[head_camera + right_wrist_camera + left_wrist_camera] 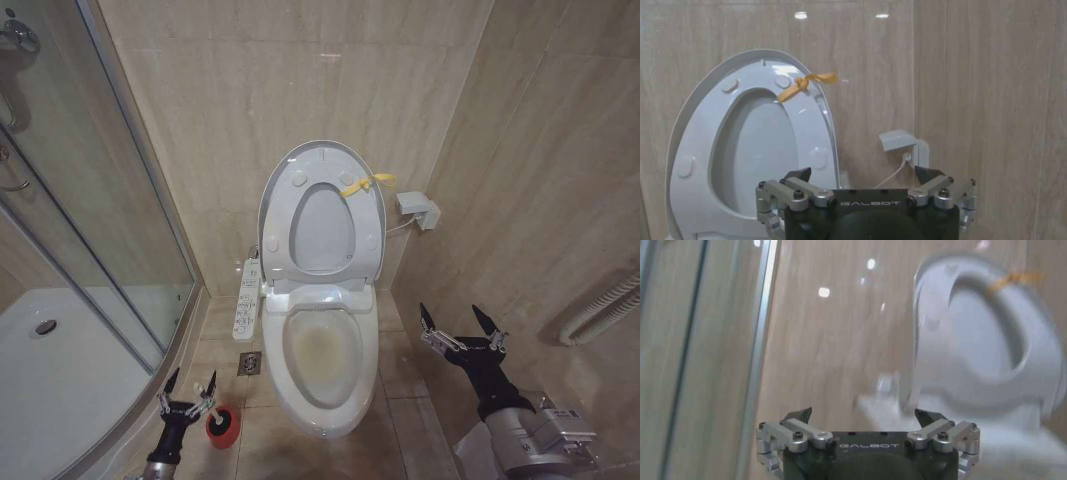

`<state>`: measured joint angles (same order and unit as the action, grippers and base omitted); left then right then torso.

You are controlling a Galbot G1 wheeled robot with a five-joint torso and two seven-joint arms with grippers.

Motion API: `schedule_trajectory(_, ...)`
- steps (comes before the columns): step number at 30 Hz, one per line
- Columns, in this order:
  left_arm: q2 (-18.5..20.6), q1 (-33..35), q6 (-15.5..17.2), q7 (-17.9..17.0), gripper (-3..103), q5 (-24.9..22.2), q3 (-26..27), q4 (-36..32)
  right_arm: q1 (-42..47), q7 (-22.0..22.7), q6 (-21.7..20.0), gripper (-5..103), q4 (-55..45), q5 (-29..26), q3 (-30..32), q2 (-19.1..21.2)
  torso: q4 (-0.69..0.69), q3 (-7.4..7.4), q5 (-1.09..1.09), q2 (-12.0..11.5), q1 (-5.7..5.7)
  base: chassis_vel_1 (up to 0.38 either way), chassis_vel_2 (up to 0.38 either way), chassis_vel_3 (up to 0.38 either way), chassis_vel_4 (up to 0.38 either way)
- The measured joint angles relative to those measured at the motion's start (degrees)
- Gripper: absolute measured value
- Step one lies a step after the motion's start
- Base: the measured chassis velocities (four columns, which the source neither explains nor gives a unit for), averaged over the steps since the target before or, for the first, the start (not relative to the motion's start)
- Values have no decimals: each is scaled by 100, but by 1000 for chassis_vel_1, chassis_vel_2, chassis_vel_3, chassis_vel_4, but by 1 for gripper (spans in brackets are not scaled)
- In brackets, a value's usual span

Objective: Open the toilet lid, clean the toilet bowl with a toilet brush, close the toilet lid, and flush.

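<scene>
Toilet lid (322, 168): raised upright with the ring seat (322, 232), both leaning back at the tiled wall, yellow ribbon tag (366, 184) at the upper edge. Toilet bowl (325, 352): open, yellowish stain inside, standing between shower enclosure and side wall. Button panel (246, 300): on the bowl's left flank, above a floor drain (249, 363). Wall box with cable (417, 209): mounted just beside the lid on the robot's right. Red holder cup (224, 425): on the floor tiles left of the bowl, touching or just beside the left tool (188, 384), which is released, fingers spread, empty. Right tool (462, 320): released, fingers spread, empty, held in open space right of the bowl near the side wall. Curved glass shower screen (110, 250): bounds the narrow floor strip at left. Floor before the bowl lies open.
</scene>
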<state>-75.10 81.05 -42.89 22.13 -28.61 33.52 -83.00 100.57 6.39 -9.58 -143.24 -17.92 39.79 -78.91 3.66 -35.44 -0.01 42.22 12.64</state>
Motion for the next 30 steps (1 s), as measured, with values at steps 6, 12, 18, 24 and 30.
schedule_trajectory(6, -58, 353, 412, -1058, 100, 374, -31, -1242, 0, 0, 0, 100, 0, 0, 0, 1, 0, 0, 0, 1, 0, 0, 0, 0, 0)
schedule_trajectory(12, -127, 963, 1416, -2286, 100, 808, -234, -3020, 0, 0, 0, 100, 0, 0, 0, 0, -1, 0, 2, 0, 0, 0, 0, 0, 0)
schedule_trajectory(18, -168, 1398, 2164, -2795, 100, 1037, -407, -4136, 0, 0, 0, 100, 1, 0, 0, 0, 0, 0, 1, 0, 0, 0, 0, 0, 0)
schedule_trajectory(24, -151, 1986, 2744, -3019, 100, 1366, -495, -5124, 0, 0, 0, 100, 1, 0, 0, 0, 0, 0, 2, 0, 0, 0, 0, 0, 0)
schedule_trajectory(30, -240, 2342, 3324, -3344, 100, 1772, -542, -5690, 0, 0, 0, 100, 1, 0, 0, 0, 1, 0, 0, 0, 0, 0, 0, 0, 0)
